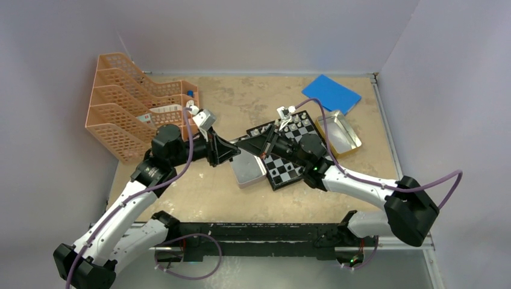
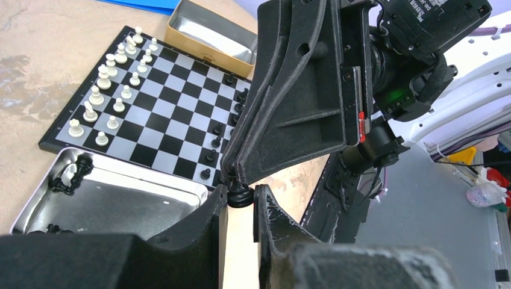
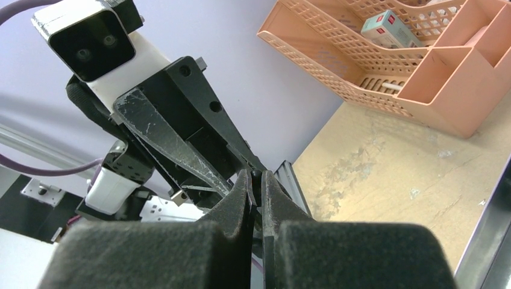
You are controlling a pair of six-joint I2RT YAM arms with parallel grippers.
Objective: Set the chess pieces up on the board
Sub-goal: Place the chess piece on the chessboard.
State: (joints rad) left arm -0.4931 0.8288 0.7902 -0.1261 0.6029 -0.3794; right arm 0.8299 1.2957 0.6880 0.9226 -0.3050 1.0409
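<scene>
Right tool [image 2: 231,171]: fingers pressed together, pinching the head of one black piece [image 2: 240,196].

Left tool [image 2: 240,208]: points at the right tool tip to tip. Its fingers [image 2: 218,220] stand narrowly apart, one on each side of that piece's round base. Cannot tell whether they actually press on the base.

Held piece is off the board [image 2: 158,118], in front of bare tabletop [image 1: 199,192] by the board's near-left corner, seen from the left wrist.

Board lies mid-tabletop, turned at an angle, partly under the right arm. White pieces [image 2: 96,94] stand upright in two rows along its far edge. Several black pieces [image 2: 210,158] stand along its near edge.

Near tin [image 2: 132,205]: just beside the board's left edge. A few black figures [image 2: 69,177] lie loose in its corner.

Far tin [image 2: 205,51]: just right of the board.

Blue pad [image 1: 331,93]: far right, beyond that tin.

Orange rack [image 1: 129,105]: far left, well apart from the board.
</scene>
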